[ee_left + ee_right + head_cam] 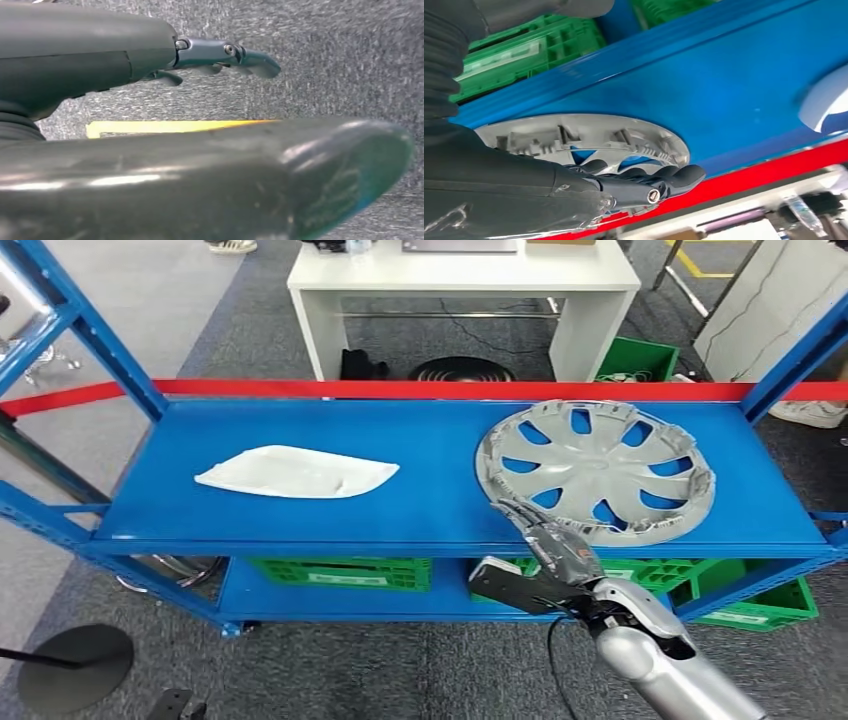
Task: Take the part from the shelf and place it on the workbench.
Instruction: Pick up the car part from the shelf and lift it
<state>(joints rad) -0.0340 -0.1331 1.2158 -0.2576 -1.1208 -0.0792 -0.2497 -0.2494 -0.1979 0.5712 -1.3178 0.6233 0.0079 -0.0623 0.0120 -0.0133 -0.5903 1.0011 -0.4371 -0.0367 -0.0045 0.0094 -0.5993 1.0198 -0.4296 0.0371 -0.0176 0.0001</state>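
I see the right hand (553,548) at the hubcap's (596,470) near rim, fingers apparently spread, not gripping; green crates (340,572) sit below the shelf (420,520).

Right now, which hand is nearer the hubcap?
Right. The right hand reaches over the hubcap's near rim; the left hand hangs over grey carpet, away from it.

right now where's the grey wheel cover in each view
Head view: wheel cover lies on the right of the blue shelf, right hand at its near rim.
Right wrist view: wheel cover just beyond the hand's fingers.
Left wrist view: not in it.
Shared landmark: the blue shelf.
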